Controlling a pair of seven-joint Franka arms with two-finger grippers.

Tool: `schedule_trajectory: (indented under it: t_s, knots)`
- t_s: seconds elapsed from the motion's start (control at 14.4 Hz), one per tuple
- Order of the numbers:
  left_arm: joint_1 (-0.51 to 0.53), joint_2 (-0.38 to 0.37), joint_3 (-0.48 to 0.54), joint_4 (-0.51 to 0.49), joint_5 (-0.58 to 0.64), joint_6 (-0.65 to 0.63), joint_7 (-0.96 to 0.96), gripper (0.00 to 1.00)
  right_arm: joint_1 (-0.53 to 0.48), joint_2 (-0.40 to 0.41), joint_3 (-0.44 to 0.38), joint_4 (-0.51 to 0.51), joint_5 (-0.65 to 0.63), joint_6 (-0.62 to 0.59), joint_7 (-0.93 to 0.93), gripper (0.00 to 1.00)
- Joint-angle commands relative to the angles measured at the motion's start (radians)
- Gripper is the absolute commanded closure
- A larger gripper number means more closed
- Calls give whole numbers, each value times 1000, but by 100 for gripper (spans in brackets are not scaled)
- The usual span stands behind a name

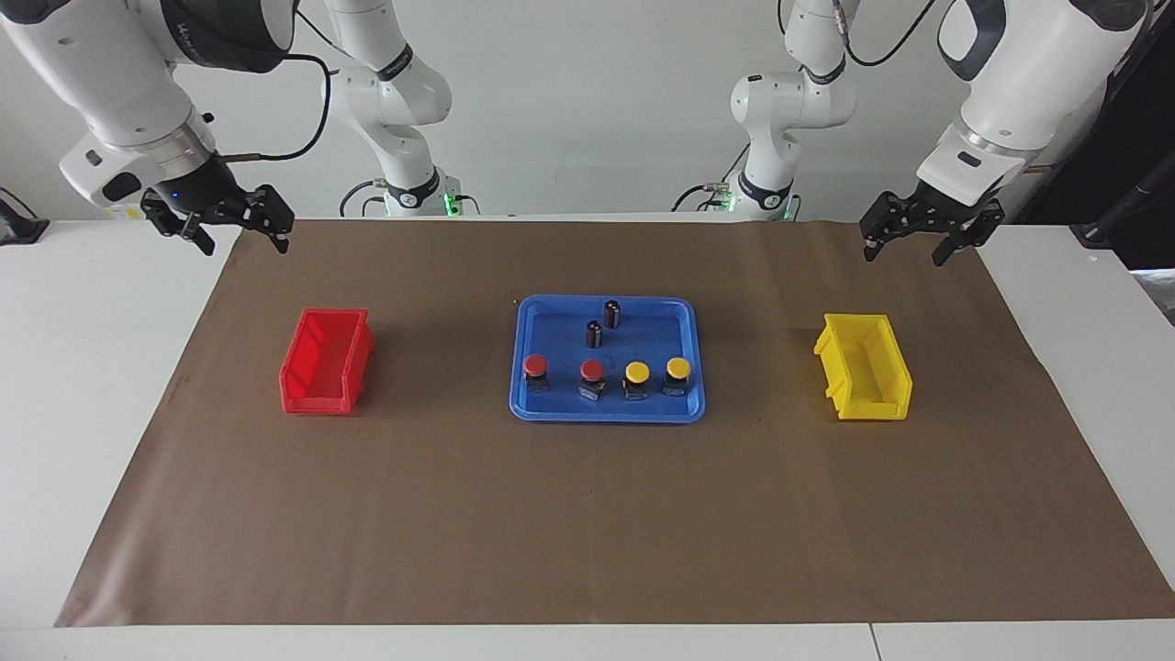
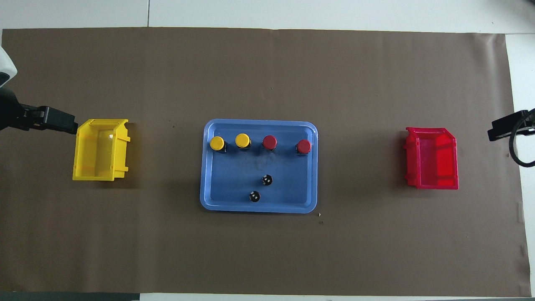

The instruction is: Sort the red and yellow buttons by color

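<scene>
Two red buttons [image 1: 534, 366] [image 1: 592, 370] and two yellow buttons [image 1: 637, 373] [image 1: 677, 368] stand in a row on the blue tray [image 1: 606, 415]. They are on the side of the tray farther from the robots. In the overhead view the yellow ones [image 2: 217, 143] [image 2: 242, 140] stand toward the left arm's end and the red ones [image 2: 269, 142] [image 2: 303, 146] toward the right arm's end. My right gripper [image 1: 243, 240] hangs open and empty over the brown paper's edge at its own end. My left gripper [image 1: 904, 252] hangs open and empty over the paper at its own end. Both arms wait.
A red bin [image 1: 326, 374] stands at the right arm's end of the table and a yellow bin [image 1: 865, 378] at the left arm's end. Both are empty. Two dark cylinders [image 1: 611, 313] [image 1: 594, 332] stand on the tray, nearer to the robots than the buttons.
</scene>
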Motion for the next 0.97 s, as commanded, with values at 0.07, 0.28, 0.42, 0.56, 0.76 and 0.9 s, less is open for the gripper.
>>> schedule_trajectory:
  t_s: [0.07,0.28,0.42,0.56,0.76,0.9]
  knots:
    - [13,-17,-7,-10,-19,23,14,0,2,-1,29,7,21,7,5,0]
    - [17,-17,-6,-12,-19,27,10,0,27,64,98,88,47,7,109,0]
    - [17,-17,-6,-10,-14,27,16,0,128,136,122,147,49,22,277,0]
    - [19,-17,-6,-10,-14,34,17,0,231,186,122,145,41,138,385,0]
    - [37,-17,-6,-12,-14,26,8,0,362,250,122,58,43,330,595,0]
    - [40,-17,-4,-10,-14,24,7,0,390,270,122,-57,44,505,621,0]
